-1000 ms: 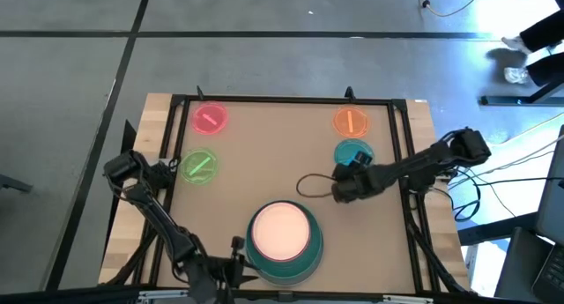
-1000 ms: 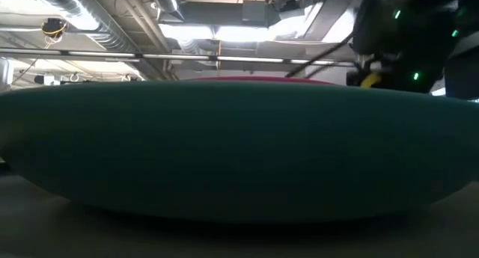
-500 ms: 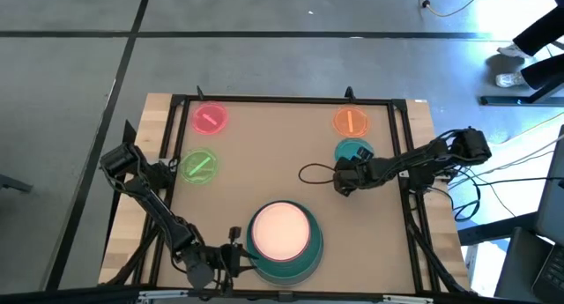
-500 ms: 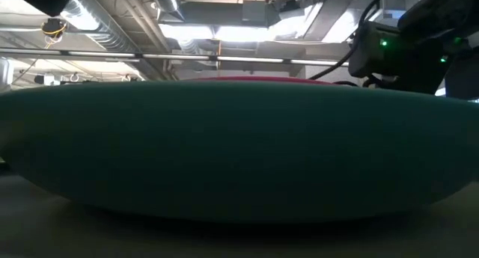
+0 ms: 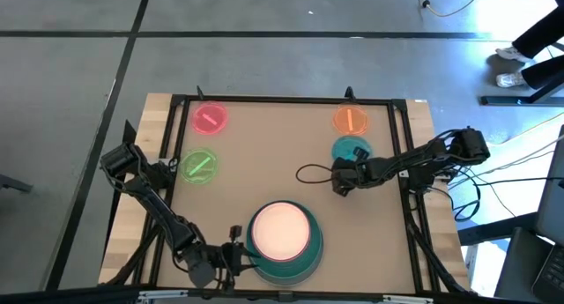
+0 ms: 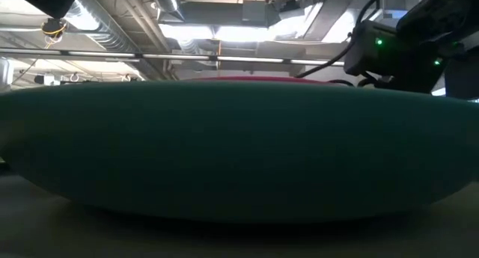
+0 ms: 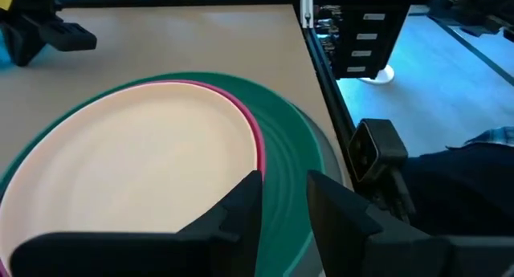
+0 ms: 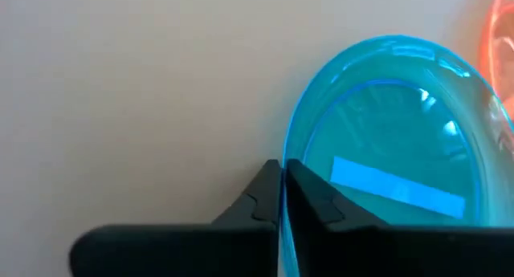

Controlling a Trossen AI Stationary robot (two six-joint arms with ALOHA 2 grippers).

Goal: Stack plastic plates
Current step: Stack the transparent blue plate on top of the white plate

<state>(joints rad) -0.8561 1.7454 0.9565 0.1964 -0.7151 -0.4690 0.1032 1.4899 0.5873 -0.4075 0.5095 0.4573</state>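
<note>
A stack of plates point(image 5: 283, 234) stands at the table's near middle: a cream-white plate point(image 7: 136, 164) on a magenta one point(image 7: 255, 140) in a large teal one point(image 7: 285, 160). Small translucent plates lie flat on the table: pink point(image 5: 209, 119), green point(image 5: 200, 166) and orange point(image 5: 350, 121); there is a blue one point(image 5: 352, 151) too. My left gripper point(image 7: 283, 198) is at the stack's left edge, its fingers a little apart above the teal rim; I cannot tell whether they touch it. My right gripper point(image 8: 283, 185) is shut on the blue plate point(image 8: 393, 148). My right gripper pinches the blue plate's rim point(image 8: 295, 152) on its near-left side, one finger inside the plate and one outside. The fingers come slanting down from the table's near right side. I cannot tell whether the plate is lifted off the table.
A black cable loop point(image 5: 310, 175) sticks out from my right gripper. A black frame point(image 5: 282, 100) runs around the table top. The teal plate point(image 6: 239, 149) fills the low view. A person's legs point(image 5: 538, 48) show on the floor at the far right.
My right gripper has gone down to the blue plate's near-left rim. My left arm has shifted a little at the stack's left edge. The other plates stay where they were.
</note>
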